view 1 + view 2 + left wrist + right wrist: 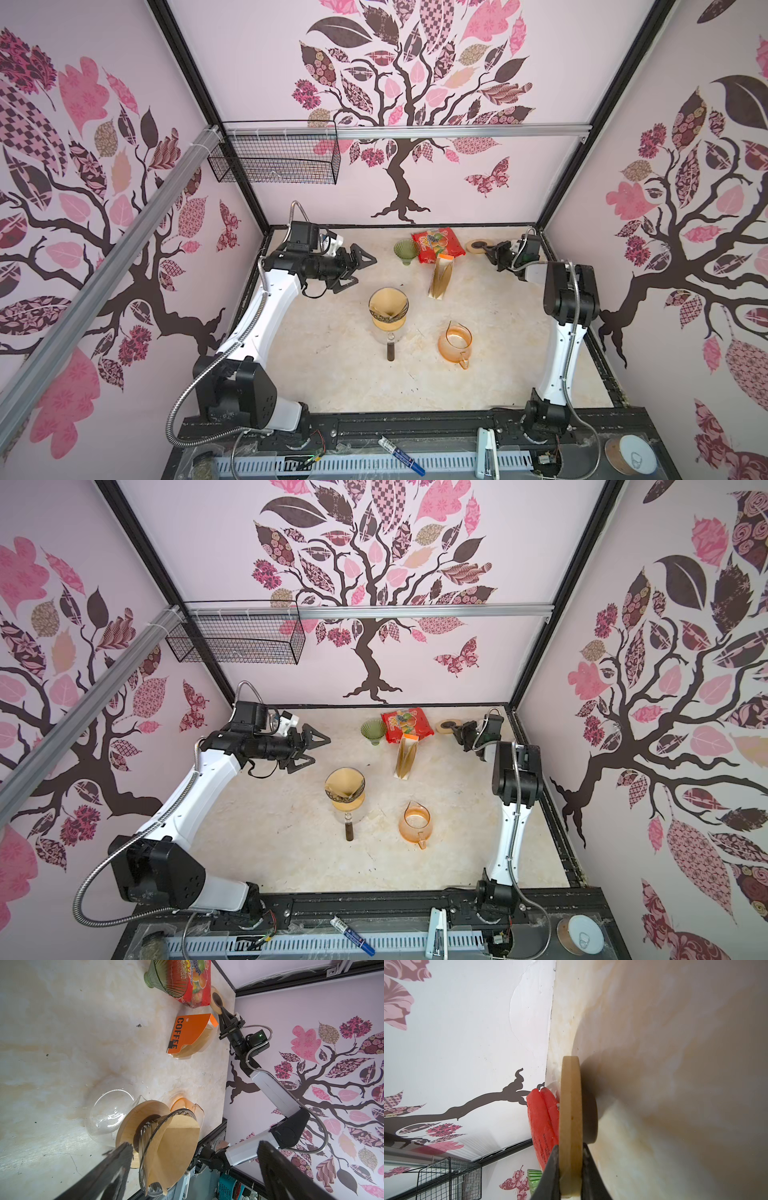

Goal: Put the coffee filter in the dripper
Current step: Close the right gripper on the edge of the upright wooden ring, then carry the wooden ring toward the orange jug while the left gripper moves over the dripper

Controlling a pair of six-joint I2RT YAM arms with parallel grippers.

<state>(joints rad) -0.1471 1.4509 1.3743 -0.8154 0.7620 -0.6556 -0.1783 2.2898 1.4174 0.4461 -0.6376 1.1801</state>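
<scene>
A: Well, what had the right gripper (570,1147) got?
B: Its fingers (550,1167) were nipped onto both faces of a wooden disc (570,1101). In both top views that was at the upper right of the table (332,374), just beside a red packet (438,245).
A: And the left gripper (365,271)?
B: Spread wide with nothing in it, hanging over the table's upper left, well apart from everything.
A: Where was the coffee filter (386,302)?
B: Already sitting opened in the glass dripper (143,1147). The dripper stood on a clear carafe (108,1113) near the middle of the table, and an orange jug (455,340) stood to its right
</scene>
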